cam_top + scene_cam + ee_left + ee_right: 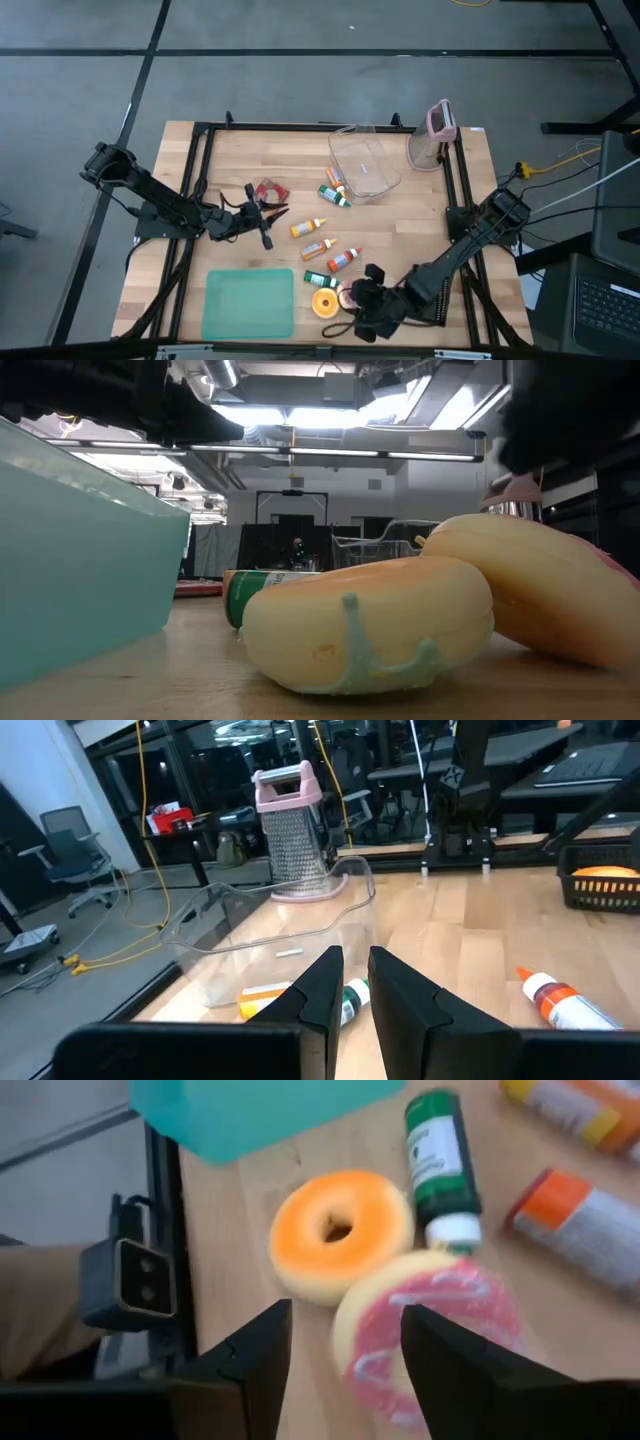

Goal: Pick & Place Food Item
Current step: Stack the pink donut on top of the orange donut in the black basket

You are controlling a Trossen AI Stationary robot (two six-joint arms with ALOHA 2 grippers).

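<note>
Fingers of the right gripper (340, 1370) stand spread above the pink donut (425, 1330), which leans on the orange donut (340, 1235) on the counter (400, 225), gripping nothing. Left gripper (262, 228) waits mid-counter, its 2 fingers nearly shut and empty. Neither donut looks placed yet beside the teal tray (248, 305); grasp and placement remain.

past the left end effector (355, 992), its fingers nearly together, a clear plastic container (270, 935) sits on the wooden table (470, 935) with a pink-handled grater (290, 835) behind it (bottles lie near the fingertips).
</note>
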